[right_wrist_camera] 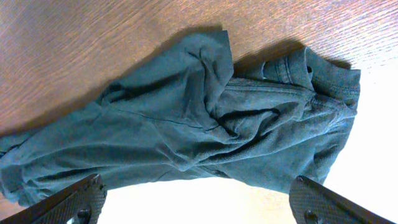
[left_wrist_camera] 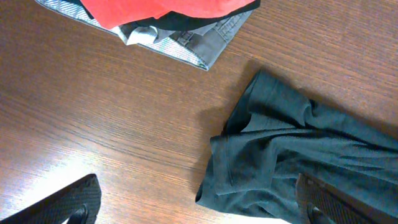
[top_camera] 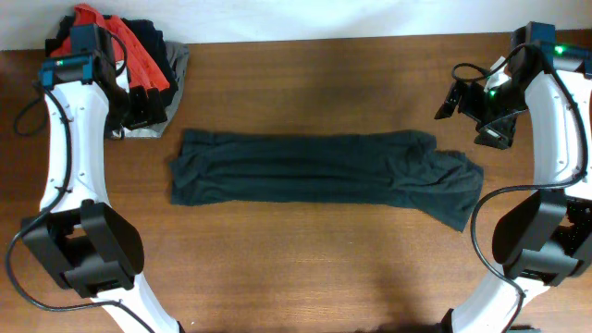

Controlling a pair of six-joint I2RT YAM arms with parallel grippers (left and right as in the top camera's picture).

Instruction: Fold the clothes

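Both left end effector [left_wrist_camera: 199, 210] and right end effector [right_wrist_camera: 202, 202] hang released near clothes [top_camera: 324, 168] on wooden table [top_camera: 314, 79].

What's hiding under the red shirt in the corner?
A black piece of clothing and a grey garment peek out from under the red shirt. The shirt covers how far they reach underneath and anything else below.

Dark charcoal garment [top_camera: 324, 171], wrinkly, a long narrow band flat across the table [top_camera: 324, 74], right end bunched.
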